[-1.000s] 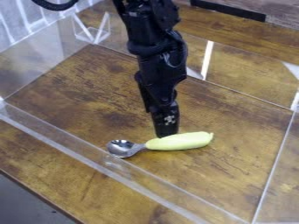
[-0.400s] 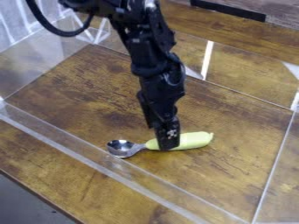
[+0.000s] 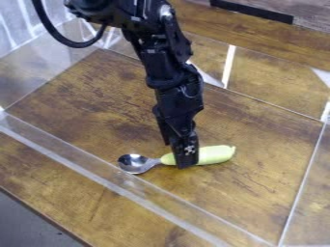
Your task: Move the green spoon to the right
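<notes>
Our black robot gripper (image 3: 184, 155) now sits lower over the yellow-green plastic-handled spoon (image 3: 213, 155), ready for grasping; finger opening we cannot tell.

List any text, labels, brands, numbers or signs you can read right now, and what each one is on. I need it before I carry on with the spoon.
No readable text in this view.
Gripper and black arm: small pale marks show, too small and blurred to tell whether any are lettering.
Green spoon: no lettering visible on the handle or bowl.
Wooden table: no label or sign visible.
</notes>
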Controlling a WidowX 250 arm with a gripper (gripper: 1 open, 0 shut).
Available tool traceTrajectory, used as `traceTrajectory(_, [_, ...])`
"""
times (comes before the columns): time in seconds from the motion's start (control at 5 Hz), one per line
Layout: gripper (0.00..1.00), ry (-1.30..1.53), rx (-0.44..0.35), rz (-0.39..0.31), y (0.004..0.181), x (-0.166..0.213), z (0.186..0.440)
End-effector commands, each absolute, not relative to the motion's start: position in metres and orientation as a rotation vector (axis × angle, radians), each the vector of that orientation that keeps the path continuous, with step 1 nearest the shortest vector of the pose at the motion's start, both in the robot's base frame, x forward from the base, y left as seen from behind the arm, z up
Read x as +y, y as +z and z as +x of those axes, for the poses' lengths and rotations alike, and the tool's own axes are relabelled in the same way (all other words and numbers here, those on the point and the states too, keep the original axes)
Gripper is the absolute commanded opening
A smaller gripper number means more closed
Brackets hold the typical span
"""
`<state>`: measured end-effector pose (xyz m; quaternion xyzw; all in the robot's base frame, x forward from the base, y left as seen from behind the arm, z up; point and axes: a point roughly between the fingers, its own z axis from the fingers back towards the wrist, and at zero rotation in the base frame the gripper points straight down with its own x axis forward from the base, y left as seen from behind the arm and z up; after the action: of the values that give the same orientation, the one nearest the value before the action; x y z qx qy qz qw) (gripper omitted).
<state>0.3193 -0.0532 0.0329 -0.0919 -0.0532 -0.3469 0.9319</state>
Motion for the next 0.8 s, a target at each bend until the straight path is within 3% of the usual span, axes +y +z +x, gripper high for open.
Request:
traceTrajectory(0.0, [1.0, -0.671, -0.167, -0.187, 0.047, -0.044, 0.336])
traceTrajectory(0.6, [1.0, -0.671, -0.164, -0.213, 0.075, -0.027, 0.322])
